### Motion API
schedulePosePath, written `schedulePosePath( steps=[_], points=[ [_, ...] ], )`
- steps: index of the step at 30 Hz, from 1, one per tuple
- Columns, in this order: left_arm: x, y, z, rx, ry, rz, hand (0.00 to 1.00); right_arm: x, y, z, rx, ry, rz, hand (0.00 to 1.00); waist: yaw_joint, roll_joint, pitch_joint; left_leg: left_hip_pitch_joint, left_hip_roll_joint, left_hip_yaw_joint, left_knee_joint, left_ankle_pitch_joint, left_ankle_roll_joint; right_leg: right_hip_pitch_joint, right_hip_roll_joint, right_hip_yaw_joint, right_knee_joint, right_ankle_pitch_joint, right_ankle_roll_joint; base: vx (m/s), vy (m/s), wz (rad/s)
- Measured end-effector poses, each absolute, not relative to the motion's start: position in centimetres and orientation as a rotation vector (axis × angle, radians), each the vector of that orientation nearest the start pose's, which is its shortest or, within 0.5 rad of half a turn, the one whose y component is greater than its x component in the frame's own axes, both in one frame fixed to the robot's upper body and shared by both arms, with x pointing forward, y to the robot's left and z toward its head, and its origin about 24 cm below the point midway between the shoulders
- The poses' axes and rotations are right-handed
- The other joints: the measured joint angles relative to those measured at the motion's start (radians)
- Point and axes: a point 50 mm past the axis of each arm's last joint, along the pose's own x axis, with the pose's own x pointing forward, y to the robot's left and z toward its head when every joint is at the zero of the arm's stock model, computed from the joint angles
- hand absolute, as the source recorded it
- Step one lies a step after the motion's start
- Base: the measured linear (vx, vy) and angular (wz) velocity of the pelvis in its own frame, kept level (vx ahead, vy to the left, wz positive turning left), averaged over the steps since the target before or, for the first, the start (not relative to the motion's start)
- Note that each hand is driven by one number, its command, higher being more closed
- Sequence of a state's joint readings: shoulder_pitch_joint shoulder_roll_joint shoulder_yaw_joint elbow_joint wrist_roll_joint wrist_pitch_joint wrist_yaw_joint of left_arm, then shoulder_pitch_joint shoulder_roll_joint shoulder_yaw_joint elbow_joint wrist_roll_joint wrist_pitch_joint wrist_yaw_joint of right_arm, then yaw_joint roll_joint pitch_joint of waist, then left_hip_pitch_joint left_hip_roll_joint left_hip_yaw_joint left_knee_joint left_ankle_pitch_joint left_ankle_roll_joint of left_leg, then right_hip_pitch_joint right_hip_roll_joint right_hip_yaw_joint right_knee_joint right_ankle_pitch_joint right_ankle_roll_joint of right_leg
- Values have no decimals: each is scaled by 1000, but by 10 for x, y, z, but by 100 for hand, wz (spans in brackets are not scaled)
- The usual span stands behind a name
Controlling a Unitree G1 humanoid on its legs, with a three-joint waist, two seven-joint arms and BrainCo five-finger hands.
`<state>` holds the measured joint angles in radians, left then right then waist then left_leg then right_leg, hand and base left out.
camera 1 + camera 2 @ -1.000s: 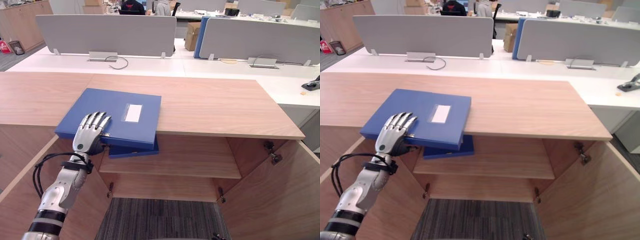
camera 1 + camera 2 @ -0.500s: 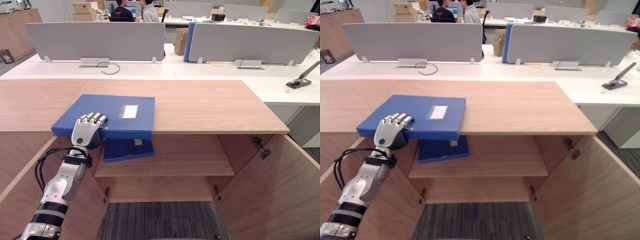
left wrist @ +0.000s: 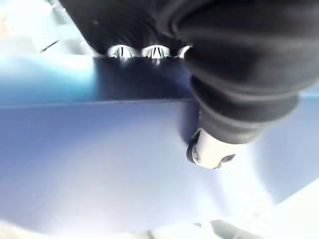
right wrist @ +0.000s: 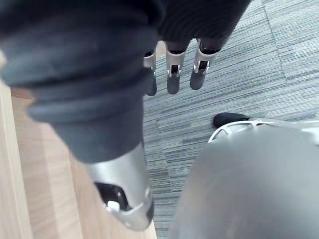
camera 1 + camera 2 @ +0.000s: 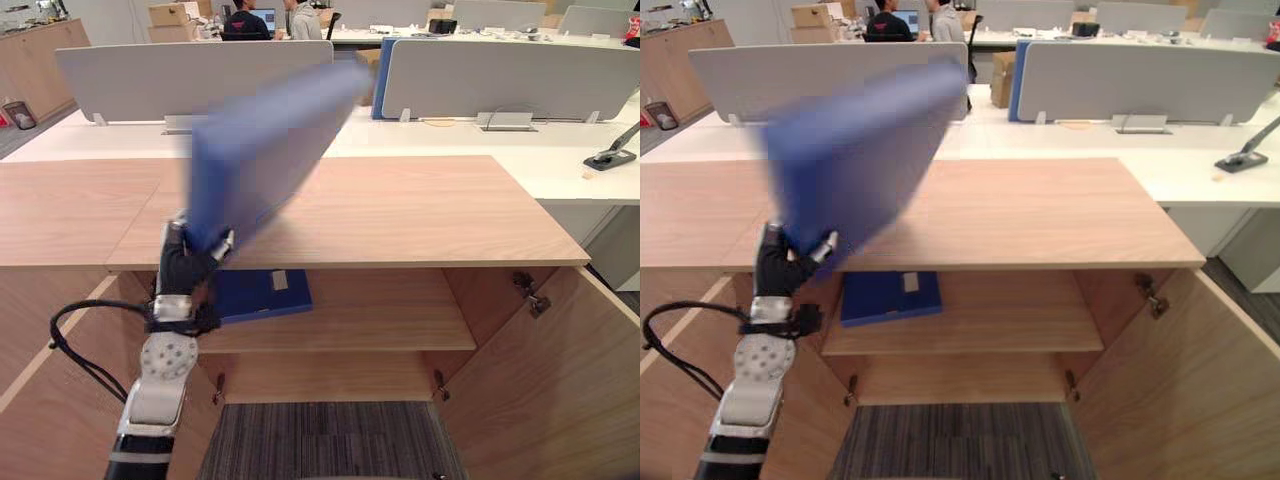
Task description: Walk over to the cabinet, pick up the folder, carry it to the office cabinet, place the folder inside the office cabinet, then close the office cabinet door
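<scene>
The left hand (image 5: pixel 185 265) grips the blue folder (image 5: pixel 262 150) by its lower near corner, in front of the left part of the cabinet (image 5: pixel 420 210). The folder is tilted steeply, its near corner low at the hand and its far corner high over the wooden top. Its outline is blurred, so I cannot tell whether the lower edge touches the top.

In the left wrist view the fingers (image 3: pixel 122 51) are curled over one edge of the folder (image 3: pixel 99 159). The thumb (image 3: pixel 209 152) presses on the broad blue face, so the hand is pinching the cover between them.

A second folder (image 5: pixel 262 293) (also blue, with a small pale label) lies flat at the left end of the shelf (image 5: pixel 380 320) inside the cabinet, just below the held one. Both doors stand open, and the right door (image 5: pixel 560 400) swings out toward the camera. Grey striped carpet (image 5: pixel 320 440) lies in front of the cabinet.

The right hand (image 4: pixel 172 79) hangs over the carpet beside a wooden panel. Its fingers are straight and loosely together, holding nothing.

Behind the cabinet stand white desks with grey screens (image 5: pixel 200 75), and people sit at the far back.
</scene>
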<state>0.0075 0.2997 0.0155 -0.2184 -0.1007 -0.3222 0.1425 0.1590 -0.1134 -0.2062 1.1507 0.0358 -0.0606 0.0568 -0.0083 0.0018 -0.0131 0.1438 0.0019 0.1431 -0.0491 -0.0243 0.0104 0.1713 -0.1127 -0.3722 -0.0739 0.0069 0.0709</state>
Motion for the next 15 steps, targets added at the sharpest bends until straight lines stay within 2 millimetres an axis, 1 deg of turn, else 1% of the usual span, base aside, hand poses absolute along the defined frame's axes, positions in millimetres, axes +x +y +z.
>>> schedulePosePath(
  steps=[1, 2, 4, 6, 7, 8, 9, 10, 11, 12, 13, 14, 15],
  points=[
    [234, 193, 125, 84, -524, 53, 100, 41, -216, -169, 94, 1217, -279, 0, 0, 1, 1, 0, 0, 0, 0, 0, 0, 0, 0, 0, 0, 0, 0, -48, -18, 1],
    [226, 187, 117, -50, -492, 2, 100, 38, -217, -170, 111, 1222, -295, 0, 0, 0, 4, 0, 0, 0, -1, 0, 0, 0, -1, 0, 0, 0, 0, -30, -12, 1],
    [219, 181, 109, -217, -454, -71, 100, 36, -217, -170, 140, 1219, -319, 0, 2, 0, 10, -1, 0, -2, -1, 1, 1, 0, -1, -2, 2, 0, 0, -42, -19, 2],
    [211, 174, 95, -418, -390, -128, 100, 39, -218, -169, 213, 1193, -383, 0, 3, 1, 12, -5, 0, -3, -10, 8, 2, -11, -1, -2, 6, 0, 0, -58, -23, 0],
    [210, 172, 94, -461, -381, -128, 100, 41, -218, -169, 247, 1177, -412, 0, 4, 1, 12, -7, 1, -4, -15, 9, 2, -12, -4, -1, 8, -1, 0, -48, -10, 1],
    [208, 169, 94, -539, -383, -124, 100, 48, -220, -168, 329, 1132, -487, 0, 4, -1, 13, -22, 1, -4, -14, 10, 1, -20, -6, 1, 12, -1, 0, -40, -5, 1],
    [206, 166, 95, -605, -394, -119, 100, 59, -223, -165, 401, 1065, -552, 0, 5, 0, 14, -25, 1, -5, -14, 13, 1, -30, -8, 2, 18, -1, 0, -34, -3, 1],
    [205, 166, 96, -631, -400, -118, 100, 67, -225, -162, 432, 1018, -578, 0, 6, 0, 14, -29, 1, -5, -13, 14, 2, -35, -9, 2, 21, -1, 0, -37, -9, 0],
    [203, 165, 99, -677, -416, -115, 100, 91, -224, -152, 490, 890, -600, 0, 7, 0, 14, -37, 0, -5, -11, 15, 4, -43, -10, 3, 25, -1, 0, -31, -9, -1],
    [200, 164, 102, -718, -432, -110, 100, 120, -221, -135, 493, 746, -595, 0, 5, -1, 16, -38, 1, -3, -9, 16, 5, -48, -10, 6, 29, -1, 0, -36, -12, -3],
    [198, 164, 103, -739, -437, -105, 100, 131, -217, -126, 491, 675, -587, 0, 0, -1, 16, -37, 1, 0, -7, 16, 6, -48, -10, 8, 31, -1, 0, 0, 0, 0],
    [195, 164, 104, -772, -443, -91, 100, 153, -211, -102, 499, 524, -561, 0, 0, -1, 16, -36, 2, 2, -5, 16, 5, -47, -11, 9, 33, -1, 0, 0, 0, 0],
    [193, 166, 104, -786, -448, -72, 100, 168, -201, -80, 530, 398, -541, 0, 1, -1, 17, -36, 3, 2, -3, 16, 5, -47, -11, 9, 37, -1, -1, 0, 0, 0]
  ],
)
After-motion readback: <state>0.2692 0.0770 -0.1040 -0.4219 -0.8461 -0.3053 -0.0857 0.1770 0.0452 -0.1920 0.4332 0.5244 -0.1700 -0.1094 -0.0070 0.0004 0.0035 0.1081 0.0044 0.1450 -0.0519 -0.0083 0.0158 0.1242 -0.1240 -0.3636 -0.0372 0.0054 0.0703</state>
